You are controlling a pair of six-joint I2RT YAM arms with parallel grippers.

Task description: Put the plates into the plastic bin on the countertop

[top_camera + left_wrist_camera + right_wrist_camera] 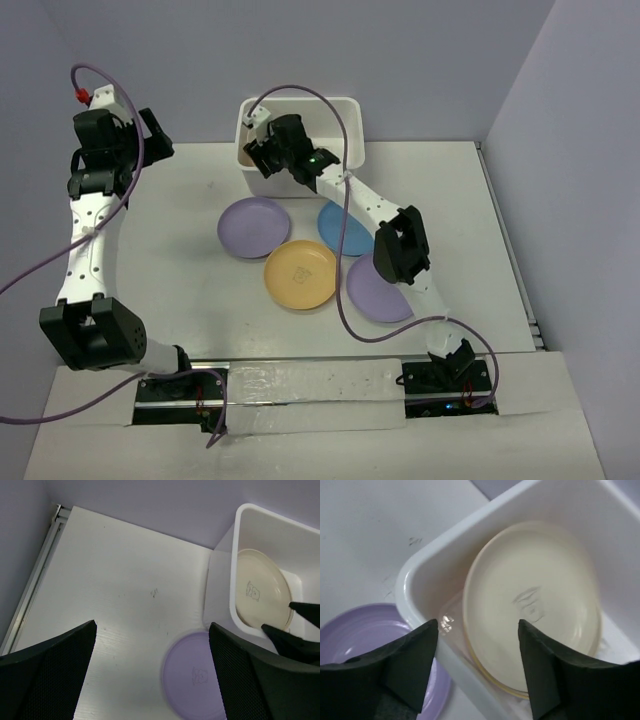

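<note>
The white plastic bin (352,125) stands at the back of the countertop (180,260). A cream plate (535,600) leans tilted inside it, also in the left wrist view (260,592). My right gripper (258,150) hangs open and empty over the bin's left part (477,630). On the countertop lie a purple plate (254,227), a blue plate (350,232), a yellow-orange plate (300,273) and a second purple plate (372,295). My left gripper (152,652) is open and empty, raised at the far left (150,135).
Pale lavender walls frame the table on the left, back and right. A metal strip (35,585) runs along the table's left edge. The right arm (400,245) reaches over the blue and right purple plates.
</note>
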